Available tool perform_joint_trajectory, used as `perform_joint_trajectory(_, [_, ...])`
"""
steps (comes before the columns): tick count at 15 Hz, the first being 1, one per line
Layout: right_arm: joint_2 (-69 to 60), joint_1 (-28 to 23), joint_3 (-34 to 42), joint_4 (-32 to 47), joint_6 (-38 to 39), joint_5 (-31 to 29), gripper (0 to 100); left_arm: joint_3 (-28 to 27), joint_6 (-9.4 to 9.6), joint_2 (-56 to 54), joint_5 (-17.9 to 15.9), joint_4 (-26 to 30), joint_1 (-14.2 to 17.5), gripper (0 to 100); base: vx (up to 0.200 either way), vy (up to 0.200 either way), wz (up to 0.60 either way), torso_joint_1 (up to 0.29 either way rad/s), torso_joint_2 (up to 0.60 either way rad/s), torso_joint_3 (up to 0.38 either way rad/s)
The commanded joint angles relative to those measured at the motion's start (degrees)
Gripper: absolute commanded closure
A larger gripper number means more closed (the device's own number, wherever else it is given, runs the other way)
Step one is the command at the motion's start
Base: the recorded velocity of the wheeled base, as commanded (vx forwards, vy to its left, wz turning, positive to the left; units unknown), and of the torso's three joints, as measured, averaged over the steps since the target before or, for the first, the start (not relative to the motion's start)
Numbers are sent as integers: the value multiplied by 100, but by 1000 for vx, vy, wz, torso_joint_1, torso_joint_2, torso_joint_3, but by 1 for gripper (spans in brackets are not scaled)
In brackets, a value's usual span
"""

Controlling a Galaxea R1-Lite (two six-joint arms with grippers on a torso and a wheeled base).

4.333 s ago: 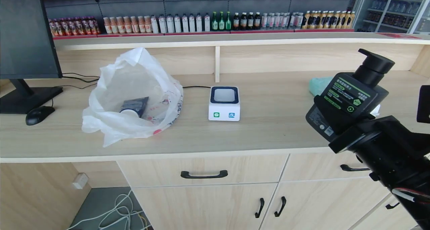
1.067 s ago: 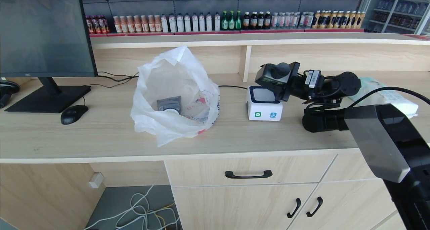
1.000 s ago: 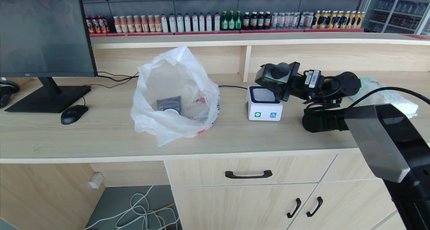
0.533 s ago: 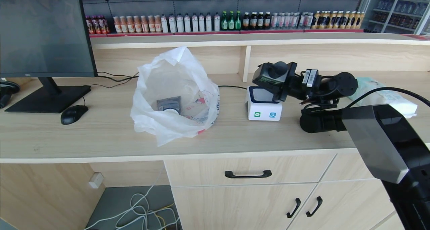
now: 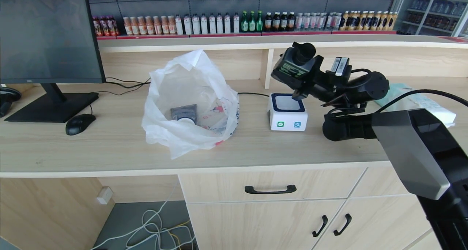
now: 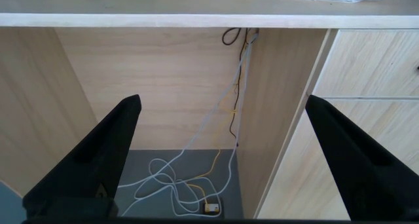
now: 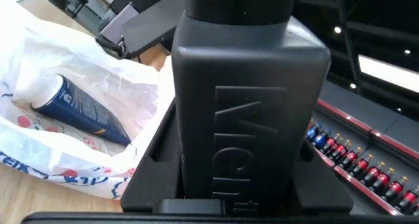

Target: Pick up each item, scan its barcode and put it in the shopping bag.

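The right gripper (image 5: 306, 81) was clamped on the boxy, matte black pump bottle (image 5: 294, 65), holding it tilted above the white scanner (image 5: 287, 114). Half a second before, the bottle had sat lower, just over the scanner's glass. The shopping bag (image 5: 190, 93), thin crinkled film, stood open beside the scanner with a dark tube (image 5: 184, 113) inside. The left gripper (image 6: 219, 152) hung wide open, empty.

Black pump bottle (image 5: 294, 64) lifted well clear above scanner (image 5: 287, 113), right arm raised with it.
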Motion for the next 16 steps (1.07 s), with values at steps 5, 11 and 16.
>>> perform_joint_trajectory(5, [-634,294,139,-8,592,-1152,100,0,-2,-1,-7,3,8,0,0,0,0,0,0,0])
perform_joint_trajectory(11, [-2436,453,3391,-8,381,-2980,100,0,-2,-1,-7,11,-1,0,0,0,0,0,0,0])
perform_joint_trajectory(16, [-4062,453,6854,-8,-199,-3094,100,0,-2,-1,-7,11,8,0,0,0,0,0,0,0])
